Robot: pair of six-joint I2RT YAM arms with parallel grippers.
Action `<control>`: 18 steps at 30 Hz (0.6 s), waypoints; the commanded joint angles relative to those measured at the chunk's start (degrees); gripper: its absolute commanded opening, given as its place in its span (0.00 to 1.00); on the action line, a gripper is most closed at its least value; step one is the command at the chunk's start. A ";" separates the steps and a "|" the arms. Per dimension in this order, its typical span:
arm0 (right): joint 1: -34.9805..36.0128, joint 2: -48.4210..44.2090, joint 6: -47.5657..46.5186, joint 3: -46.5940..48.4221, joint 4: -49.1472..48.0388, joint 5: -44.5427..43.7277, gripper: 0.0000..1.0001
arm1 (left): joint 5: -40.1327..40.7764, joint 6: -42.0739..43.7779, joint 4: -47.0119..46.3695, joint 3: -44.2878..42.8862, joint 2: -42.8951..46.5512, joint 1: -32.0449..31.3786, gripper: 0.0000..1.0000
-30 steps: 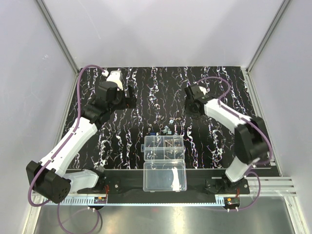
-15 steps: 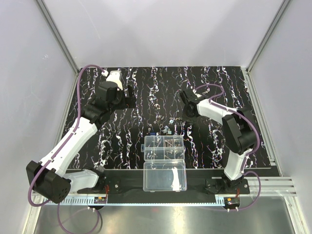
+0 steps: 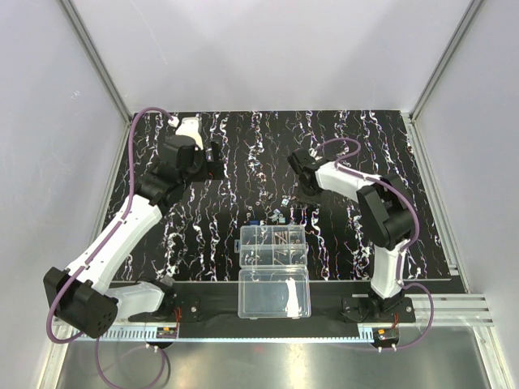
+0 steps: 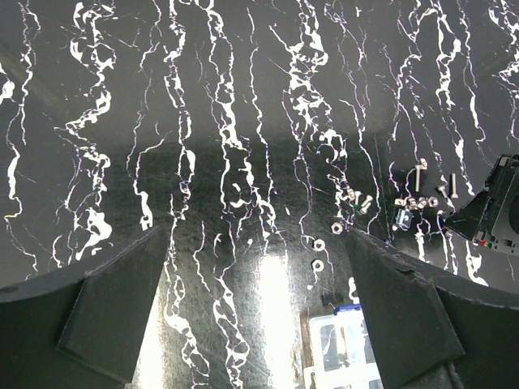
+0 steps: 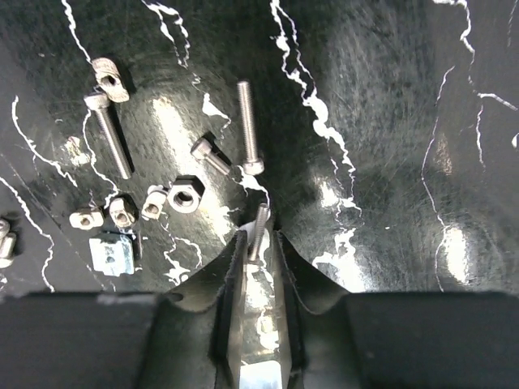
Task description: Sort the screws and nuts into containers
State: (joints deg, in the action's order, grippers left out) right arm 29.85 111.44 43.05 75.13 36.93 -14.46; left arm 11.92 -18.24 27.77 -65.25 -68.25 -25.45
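Loose screws (image 5: 250,130) and nuts (image 5: 185,194) lie scattered on the black marbled mat (image 3: 243,178), just behind the clear organizer box. Its compartments (image 3: 272,245) hold some brownish screws. My right gripper (image 5: 258,239) is low over the mat beside this scatter (image 3: 284,209). Its jaws stand a narrow gap apart, with one short screw (image 5: 259,227) between the tips, lying against the left finger. My left gripper (image 4: 255,243) is wide open and empty, high over the back left of the mat (image 3: 215,154). It sees nuts (image 4: 318,245) and the box corner (image 4: 349,348).
The undivided clear lid half (image 3: 274,293) lies open toward the near edge. A small blue piece (image 3: 254,220) sits by the box's back left corner. A silvery square block (image 5: 111,253) and a T-shaped piece (image 5: 108,77) lie among the hardware. Grey walls enclose the mat.
My right arm has lowered its gripper to the scatter of screws. The left arm has stayed still.
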 commanded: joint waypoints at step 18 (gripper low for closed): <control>2.05 -16.50 -10.07 -2.71 0.16 2.41 0.00 | 2.05 1.01 -0.96 -2.42 2.07 -0.21 0.99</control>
State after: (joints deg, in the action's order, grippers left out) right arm 31.16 104.75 38.33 71.83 39.46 -15.68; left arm 12.75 -17.93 27.79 -65.25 -68.05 -25.50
